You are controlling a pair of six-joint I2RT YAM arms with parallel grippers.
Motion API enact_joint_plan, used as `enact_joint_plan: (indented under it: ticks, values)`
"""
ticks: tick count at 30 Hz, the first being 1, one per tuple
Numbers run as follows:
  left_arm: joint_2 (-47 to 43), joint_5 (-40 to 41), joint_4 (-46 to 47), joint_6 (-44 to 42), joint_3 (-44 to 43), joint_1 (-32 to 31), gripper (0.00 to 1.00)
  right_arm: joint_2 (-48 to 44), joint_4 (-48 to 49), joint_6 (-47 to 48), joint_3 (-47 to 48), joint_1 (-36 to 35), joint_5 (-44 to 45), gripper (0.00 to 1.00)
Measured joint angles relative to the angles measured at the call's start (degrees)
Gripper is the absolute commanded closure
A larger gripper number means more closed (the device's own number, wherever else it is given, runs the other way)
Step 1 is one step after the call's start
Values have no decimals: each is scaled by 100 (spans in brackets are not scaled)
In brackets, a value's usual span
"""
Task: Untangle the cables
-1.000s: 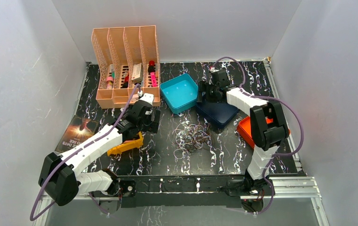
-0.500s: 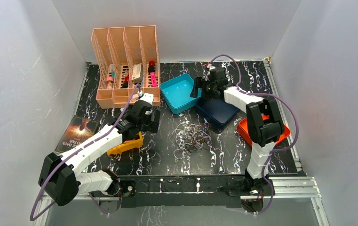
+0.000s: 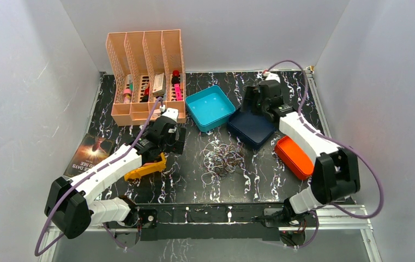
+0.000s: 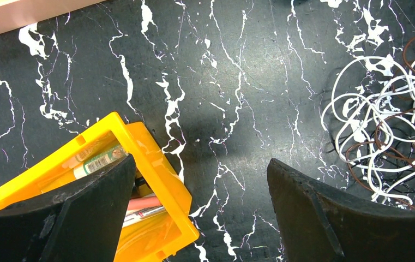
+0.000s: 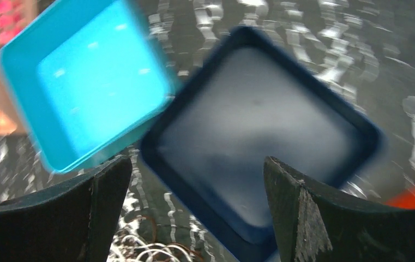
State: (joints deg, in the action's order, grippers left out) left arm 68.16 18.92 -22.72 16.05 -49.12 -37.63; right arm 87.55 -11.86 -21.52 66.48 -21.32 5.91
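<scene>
The cables (image 3: 222, 158) lie as a palm-sized tangle of thin white, brown and black loops in the middle of the black marbled table. The tangle shows at the right edge of the left wrist view (image 4: 390, 136) and at the bottom of the right wrist view (image 5: 150, 248). My left gripper (image 3: 176, 139) is open and empty, left of the tangle, beside a yellow bin (image 4: 134, 158). My right gripper (image 3: 250, 102) is open and empty, above the dark blue tray (image 5: 259, 131), behind the tangle.
A teal tray (image 3: 209, 107) sits next to the dark blue tray (image 3: 252, 128). An orange lid (image 3: 294, 156) lies at the right. A peach file organizer (image 3: 145, 71) holding small items stands at the back left. The yellow bin (image 3: 146, 168) holds markers. A booklet (image 3: 89, 152) lies at the left.
My right arm has swung to the right and back, and its gripper now hangs over the dark blue tray's far edge. The orange lid still shows only partly. The left arm and the tangle have not moved.
</scene>
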Motion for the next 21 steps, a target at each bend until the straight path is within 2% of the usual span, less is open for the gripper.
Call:
enact_joint_plan:
  ticks: [4,8,14,21]
  values:
    - [0,-35,0,-2,0,0,10,-647,-610,-623,-319,192,1456,2]
    - [0,-46,0,-2,0,0,10,-1141,-1139,-1187,-765,404,2363,2]
    - [0,-48,0,-2,0,2,10,-1517,-1539,-1718,-1279,597,2627,2]
    - [0,-50,0,-2,0,2,10,-1810,-1530,-2177,-1788,846,2273,2]
